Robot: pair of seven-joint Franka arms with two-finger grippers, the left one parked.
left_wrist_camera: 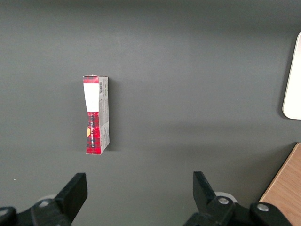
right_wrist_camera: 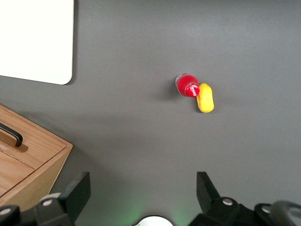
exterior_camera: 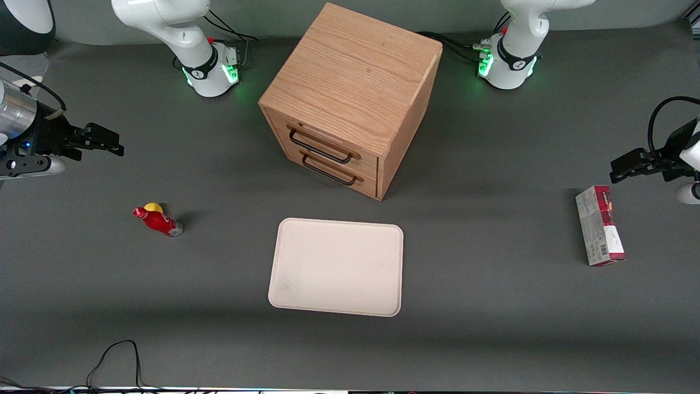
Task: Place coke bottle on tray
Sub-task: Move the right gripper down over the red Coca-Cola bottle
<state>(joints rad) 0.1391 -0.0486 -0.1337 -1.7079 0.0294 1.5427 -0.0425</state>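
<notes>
Jaws of the gripper (exterior_camera: 112, 143) stand wide apart with nothing between them; in the wrist view both fingers (right_wrist_camera: 77, 190) show with bare table between. Gripper hangs above the table at the working arm's end, clear of all objects. Bottle (exterior_camera: 157, 220) stands upright on the table (cap seen end-on from the wrist camera), farther from the cabinet (exterior_camera: 350, 98) than the gripper is and nearer the front camera. Yellow lump (exterior_camera: 153, 207) sits touching or just beside the bottle. Tray (exterior_camera: 337, 266) lies flat in front of the cabinet's drawers, well apart from the bottle. Carton (exterior_camera: 599, 225) lies toward the parked arm's end.
</notes>
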